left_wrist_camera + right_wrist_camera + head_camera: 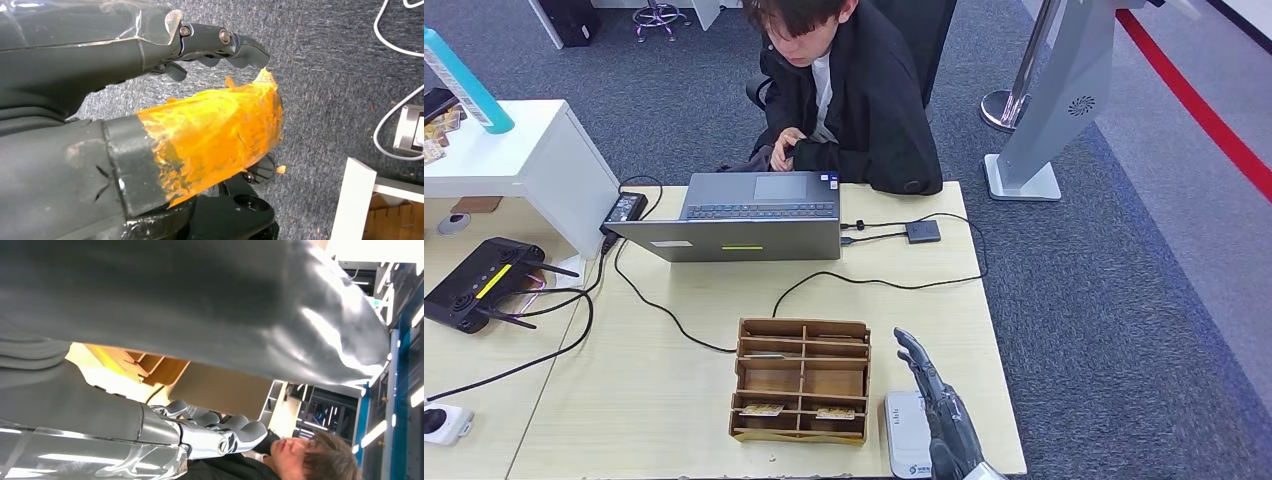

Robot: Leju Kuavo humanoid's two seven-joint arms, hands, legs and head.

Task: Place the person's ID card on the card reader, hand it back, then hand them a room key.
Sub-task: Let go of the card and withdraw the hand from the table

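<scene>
Nearest, at the pale wooden worktop [674, 400]'s front edge, the flat white rectangular card reader [905, 434] lies with its long axis running front to back. The silver right hand [936, 400] is raised just beside it, fingers straight and spread, grasping nothing. To the left stands the brown wooden compartment box [801, 380], cards lying in its front cells. Beyond, a grey laptop [742, 220] and a seated person [849, 90]. The left wrist view alone shows the left hand [200, 115], orange-taped thumb and apart fingers, released, over grey carpet [325, 60].
</scene>
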